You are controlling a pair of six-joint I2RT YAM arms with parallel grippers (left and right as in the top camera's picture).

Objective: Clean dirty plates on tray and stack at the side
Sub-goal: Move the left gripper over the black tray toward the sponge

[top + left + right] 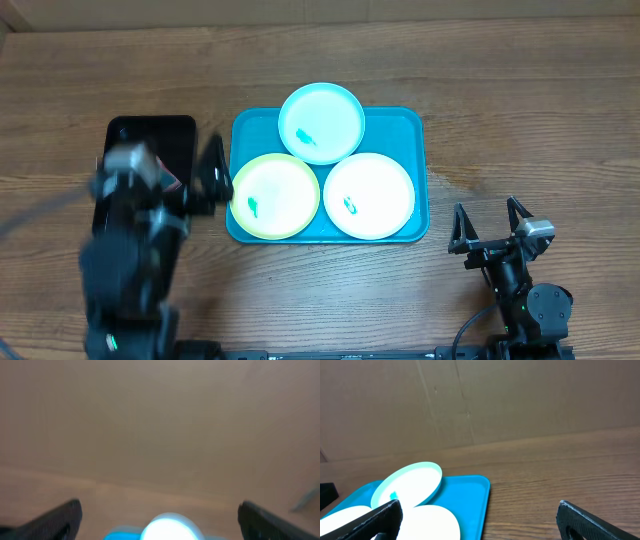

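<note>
All three plates sit unwashed in the turquoise tray [415,130] on the wooden table [520,90]. The light blue plate [320,123] is at the far rim, the yellow-green-rimmed plate [275,196] near left and the white plate [368,195] near right. Each carries a teal smudge. The left gripper [215,178], blurred, hangs released and empty beside the tray's left edge, over a black tray [165,135]. The right gripper [487,215] rests spread and empty, right of the tray. By the look of it nothing is wiped or stacked, so the whole job remains. What looks like a sponge is partly visible in the black tray.
</note>
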